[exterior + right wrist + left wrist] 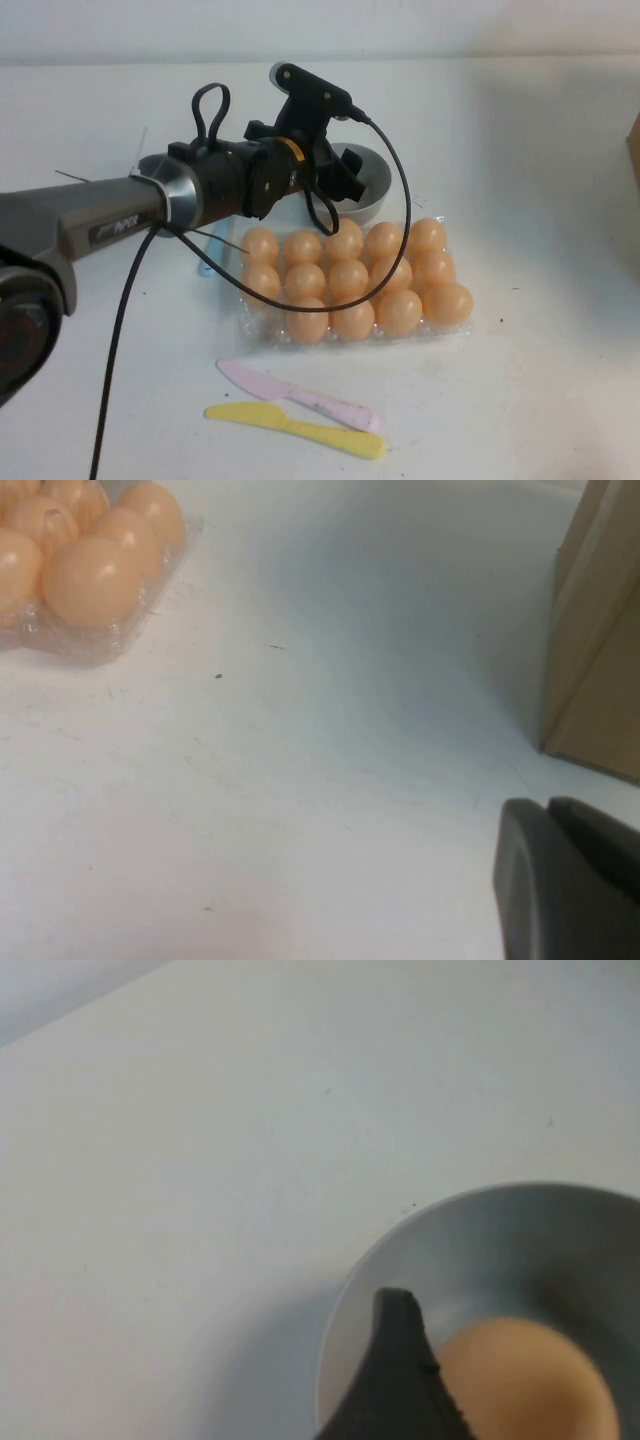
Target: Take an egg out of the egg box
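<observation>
My left gripper (343,183) hangs over the round grey bowl (372,190) behind the egg box. In the left wrist view one dark finger (398,1360) presses against an orange-tan egg (525,1385) just above the bowl's inside (500,1250); the other finger is out of frame. The clear egg box (253,325) holds several identical eggs (348,277); its front-left cup is empty. My right gripper (548,808) is shut and empty, low over bare table to the right of the egg box (75,642). It does not show in the high view.
A pink knife (300,395) and a yellow knife (300,428) lie in front of the egg box. A thin blue item (205,262) lies by its left edge. A cardboard box (600,640) stands at the table's right edge (634,150).
</observation>
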